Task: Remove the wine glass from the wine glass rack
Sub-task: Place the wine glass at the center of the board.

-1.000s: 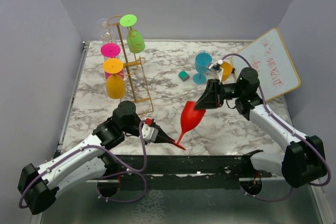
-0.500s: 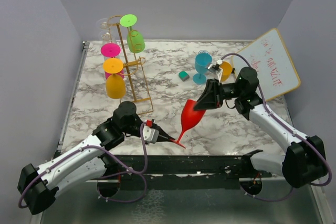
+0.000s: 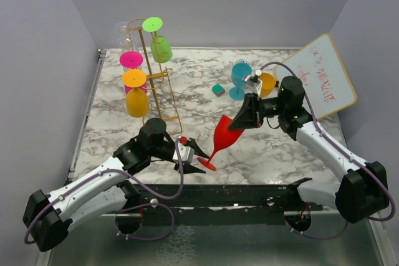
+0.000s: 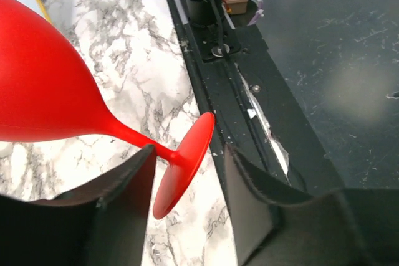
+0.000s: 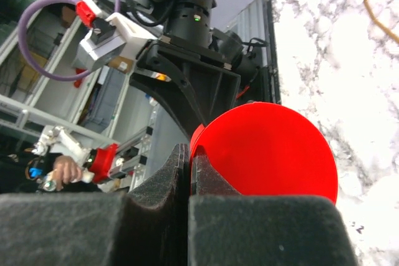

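Red wine glass (image 3: pixel 225 137) is off the wine glass rack (image 3: pixel 159 85), tilted, spanning between the two grippers. Right gripper (image 3: pixel 240 120) is clamped shut on the bowl's rim, and the bowl hangs down and forward of its fingers (image 5: pixel 168 179). Left gripper (image 3: pixel 198 157) is parted; the glass's foot and lower stem sit between its jaws, with a clear gap on the right-hand finger (image 4: pixel 249 191) side. Foot is well above the marble table (image 3: pixel 274 154), near its front edge. Rack stands well behind the left gripper, with green (image 3: pixel 161 48), pink (image 3: pixel 131 60) and orange (image 3: pixel 136 101) glasses hanging on it. Teal glass (image 3: pixel 240 76) stands upright just behind the right gripper.
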You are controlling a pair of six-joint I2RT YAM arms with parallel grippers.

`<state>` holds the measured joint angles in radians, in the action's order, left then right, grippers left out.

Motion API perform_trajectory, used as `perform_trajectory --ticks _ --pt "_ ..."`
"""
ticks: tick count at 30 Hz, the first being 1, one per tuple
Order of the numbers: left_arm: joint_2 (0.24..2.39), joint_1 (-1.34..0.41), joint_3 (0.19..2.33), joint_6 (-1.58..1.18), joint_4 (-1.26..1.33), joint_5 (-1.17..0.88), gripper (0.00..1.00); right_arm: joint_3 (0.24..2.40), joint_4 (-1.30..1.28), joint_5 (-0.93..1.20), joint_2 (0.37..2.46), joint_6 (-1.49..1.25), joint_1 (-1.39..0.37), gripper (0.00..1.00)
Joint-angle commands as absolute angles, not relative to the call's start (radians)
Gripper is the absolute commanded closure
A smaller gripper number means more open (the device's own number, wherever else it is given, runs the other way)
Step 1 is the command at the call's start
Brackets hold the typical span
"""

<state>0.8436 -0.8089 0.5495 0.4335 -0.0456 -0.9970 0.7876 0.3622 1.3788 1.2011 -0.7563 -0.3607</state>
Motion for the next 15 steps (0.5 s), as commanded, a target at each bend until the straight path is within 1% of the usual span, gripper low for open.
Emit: perform_trajectory --ticks 1,4,5,7,8,11,15 --pt "0.794 -0.81 0.562 0.397 -0.01 -0.939 0.44 0.876 0.108 1.275 1.199 -0.568 -0.365 0.99" --pt "0.768 -0.811 0.553 0.377 -0.004 -0.9 0.33 0.923 -0.062 1.218 1.216 -0.468 -0.367 0.99" --pt "0.76 -0.811 0.549 0.366 0.023 -0.881 0.28 0.943 -0.122 1.2 1.223 -0.424 -0.367 0.99" --pt "0.746 -0.811 0.533 0.294 0.069 -0.838 0.03 0.964 -0.217 1.157 1.236 -0.367 -0.37 0.99" --pt "0.747 -0.811 0.523 0.252 0.091 -0.832 0.01 0.979 -0.258 1.128 1.244 -0.34 -0.37 0.99" --pt "0.773 -0.811 0.534 0.21 0.087 -0.86 0.01 1.025 -0.382 1.01 1.264 -0.284 -0.375 0.99" --pt "0.772 -0.811 0.531 0.183 0.085 -0.828 0.01 1.075 -0.482 0.858 1.28 -0.234 -0.38 0.99"
